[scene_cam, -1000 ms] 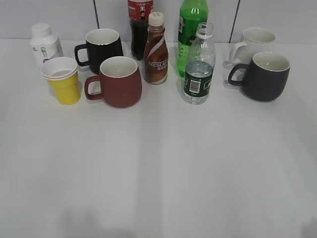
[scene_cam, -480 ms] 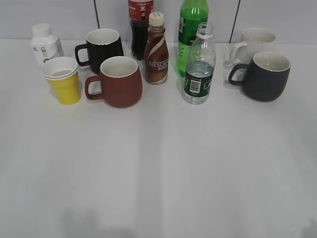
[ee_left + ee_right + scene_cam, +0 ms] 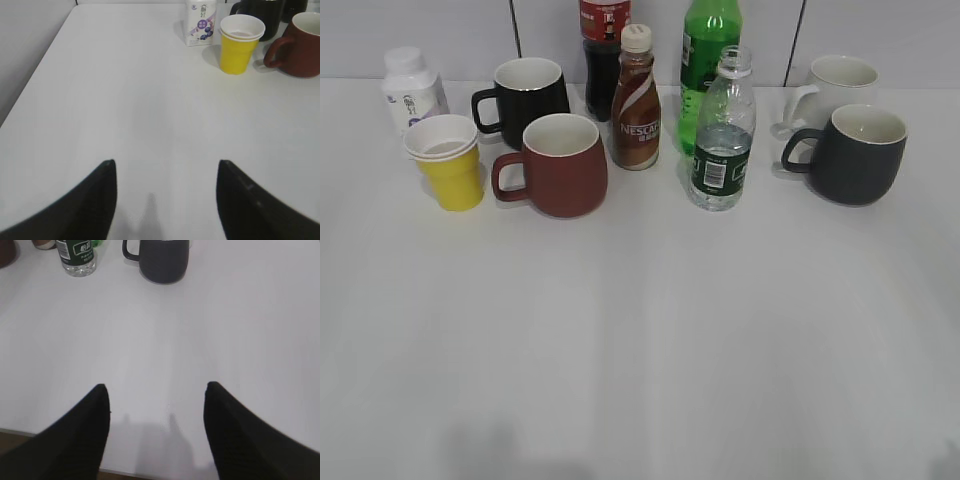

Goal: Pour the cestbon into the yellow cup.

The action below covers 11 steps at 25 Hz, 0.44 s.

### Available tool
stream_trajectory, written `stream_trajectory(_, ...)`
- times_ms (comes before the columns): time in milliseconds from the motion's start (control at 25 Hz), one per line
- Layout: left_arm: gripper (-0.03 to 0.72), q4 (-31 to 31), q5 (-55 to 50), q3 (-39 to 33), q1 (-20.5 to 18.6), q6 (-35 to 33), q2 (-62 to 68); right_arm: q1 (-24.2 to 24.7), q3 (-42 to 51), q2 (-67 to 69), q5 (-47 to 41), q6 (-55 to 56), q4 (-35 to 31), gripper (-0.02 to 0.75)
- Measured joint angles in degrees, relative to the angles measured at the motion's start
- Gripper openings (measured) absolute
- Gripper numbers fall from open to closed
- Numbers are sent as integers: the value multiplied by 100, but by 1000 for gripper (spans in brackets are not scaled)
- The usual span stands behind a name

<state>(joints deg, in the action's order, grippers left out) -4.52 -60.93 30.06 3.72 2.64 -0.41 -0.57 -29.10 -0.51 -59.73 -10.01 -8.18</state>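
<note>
Small clear green-labelled cestbon bottle [image 3: 721, 135] upright, well apart from yellow paper cup [image 3: 447, 162]; left gripper [image 3: 165, 200] and right gripper [image 3: 156, 427] both spread wide, holding nothing.

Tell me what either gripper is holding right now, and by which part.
Nothing. Both the left gripper and the right gripper are open over bare table; the cestbon and yellow cup stand untouched.

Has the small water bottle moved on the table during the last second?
No. The water bottle stands in the same spot, just right of the brown coffee bottle.
</note>
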Motion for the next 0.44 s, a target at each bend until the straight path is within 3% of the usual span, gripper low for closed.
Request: stream_trajectory(440, 424, 0, 0, 0, 0, 0, 0, 0, 0, 0, 0, -1, 0, 449)
